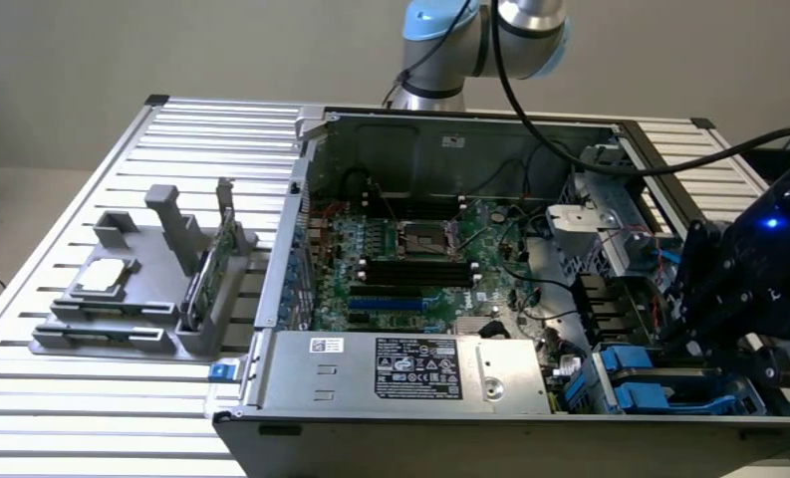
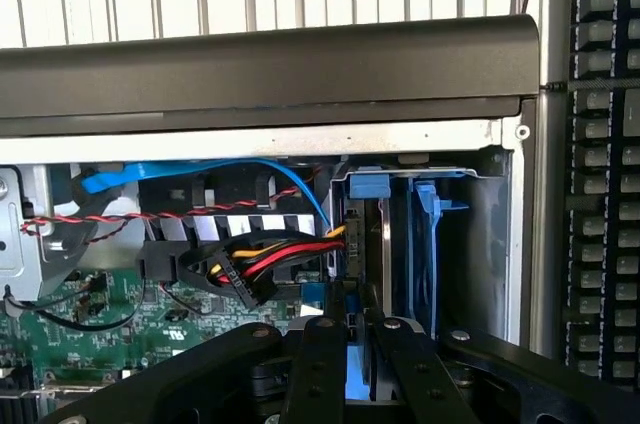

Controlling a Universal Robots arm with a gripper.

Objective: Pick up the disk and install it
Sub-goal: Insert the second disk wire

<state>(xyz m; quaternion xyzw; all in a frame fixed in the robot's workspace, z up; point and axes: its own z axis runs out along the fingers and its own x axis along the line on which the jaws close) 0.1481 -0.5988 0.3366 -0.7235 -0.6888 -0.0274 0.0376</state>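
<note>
I see blue carrier rails on the disk (image 2: pixel 425 244), black gripper (image 2: pixel 349 329) linkage, a green motherboard (image 1: pixel 414 261), red, yellow and black power wires (image 2: pixel 270 262), a light-blue data cable (image 2: pixel 205 172), and a silver-ribbed table (image 1: pixel 103 189) with a grey fixture (image 1: pixel 129 299).

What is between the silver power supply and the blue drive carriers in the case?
A tangle of cables fills that gap, seen in the exterior view beside the power supply and blue carriers.

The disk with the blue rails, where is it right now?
The disk stands in the drive bay at the computer case's front corner, on the exterior view's right, beside the power supply, directly under the gripper.
</note>
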